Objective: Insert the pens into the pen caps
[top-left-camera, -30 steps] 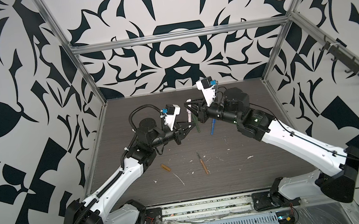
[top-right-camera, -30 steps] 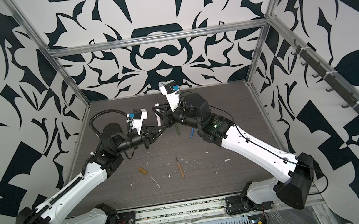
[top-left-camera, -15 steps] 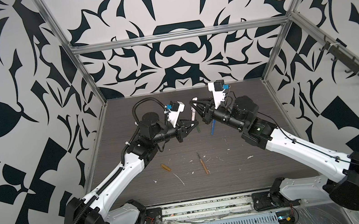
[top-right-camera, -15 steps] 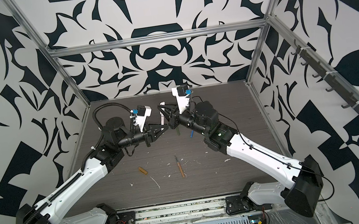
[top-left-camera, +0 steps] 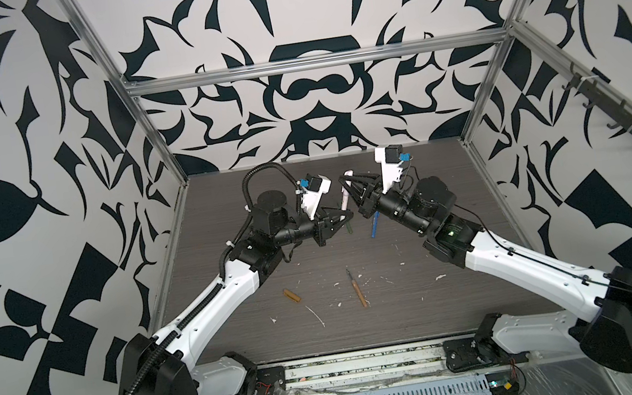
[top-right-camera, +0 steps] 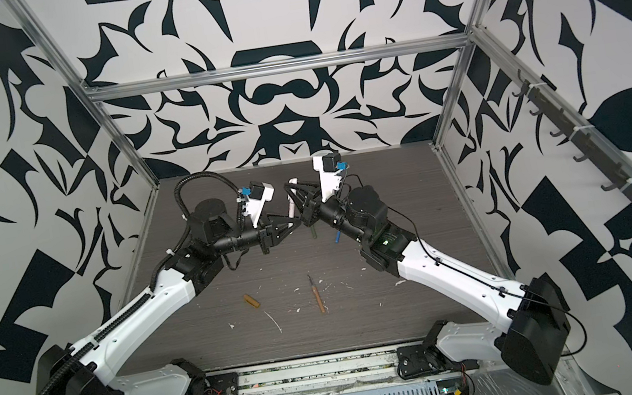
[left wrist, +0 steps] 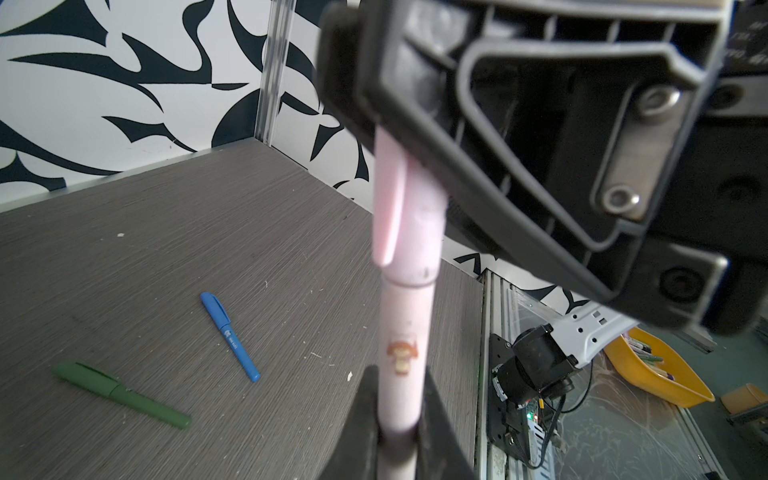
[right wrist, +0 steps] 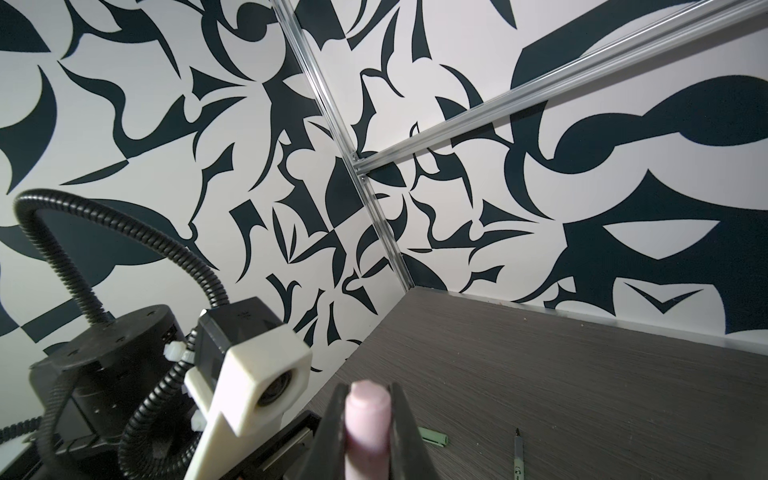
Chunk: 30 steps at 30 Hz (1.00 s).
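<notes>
Above the back of the table a pale pink pen (left wrist: 405,332) stands upright with my left gripper (left wrist: 401,415) shut on its lower barrel. Its top runs into the mouth of the pink pen cap (left wrist: 409,216), and my right gripper (right wrist: 370,399) is shut on that cap (right wrist: 370,411). In both top views the left gripper (top-left-camera: 344,216) (top-right-camera: 286,224) and the right gripper (top-left-camera: 346,184) (top-right-camera: 290,189) meet at this pen (top-left-camera: 345,202). An orange-brown pen (top-left-camera: 357,293) and an orange-brown cap (top-left-camera: 292,295) lie apart on the front of the table.
A capped blue pen (left wrist: 230,336) and a capped dark green pen (left wrist: 120,392) lie on the table under the grippers. A pale green cap (right wrist: 432,436) and a pale green pen (right wrist: 518,453) lie farther back. White flecks (top-left-camera: 316,316) dot the table. A yellow bin (left wrist: 656,374) sits off the table.
Both grippers have moved slightly to the right, staying together, and the right wrist has turned. The pink pen and cap stay gripped between them.
</notes>
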Each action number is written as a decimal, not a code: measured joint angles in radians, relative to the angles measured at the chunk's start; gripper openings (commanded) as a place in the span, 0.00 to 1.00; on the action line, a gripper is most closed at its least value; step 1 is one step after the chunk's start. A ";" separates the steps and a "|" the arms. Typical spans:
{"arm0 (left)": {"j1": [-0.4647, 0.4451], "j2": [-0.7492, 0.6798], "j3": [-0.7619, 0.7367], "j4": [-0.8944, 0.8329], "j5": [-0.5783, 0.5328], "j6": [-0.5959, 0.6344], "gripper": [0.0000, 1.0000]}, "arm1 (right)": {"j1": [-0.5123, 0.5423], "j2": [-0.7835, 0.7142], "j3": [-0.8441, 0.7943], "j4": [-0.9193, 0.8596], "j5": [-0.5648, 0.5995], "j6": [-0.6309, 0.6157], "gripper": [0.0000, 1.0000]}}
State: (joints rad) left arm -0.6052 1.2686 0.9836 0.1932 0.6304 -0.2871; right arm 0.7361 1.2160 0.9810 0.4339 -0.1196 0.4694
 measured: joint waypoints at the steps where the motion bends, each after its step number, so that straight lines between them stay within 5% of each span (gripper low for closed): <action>1: 0.000 0.001 0.000 0.000 0.000 -0.001 0.00 | 0.000 0.000 0.003 -0.006 0.003 0.000 0.16; 5: 0.011 0.000 -0.016 0.103 -0.047 -0.039 0.00 | 0.011 -0.011 0.047 -0.134 -0.019 -0.013 0.28; 12: 0.044 -0.075 -0.224 0.262 -0.161 -0.123 0.00 | 0.051 -0.033 0.192 -0.386 -0.038 -0.053 0.31; 23: 0.042 -0.161 -0.306 0.039 -0.378 -0.197 0.00 | 0.025 -0.284 0.074 -0.575 0.104 -0.126 0.28; 30: 0.042 0.014 -0.180 -0.099 -0.497 -0.239 0.00 | -0.116 -0.121 -0.065 -0.582 0.119 -0.100 0.27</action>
State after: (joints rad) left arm -0.5632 1.2831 0.8036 0.0944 0.1329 -0.5259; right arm 0.6197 1.0946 0.9161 -0.1482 -0.0010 0.3691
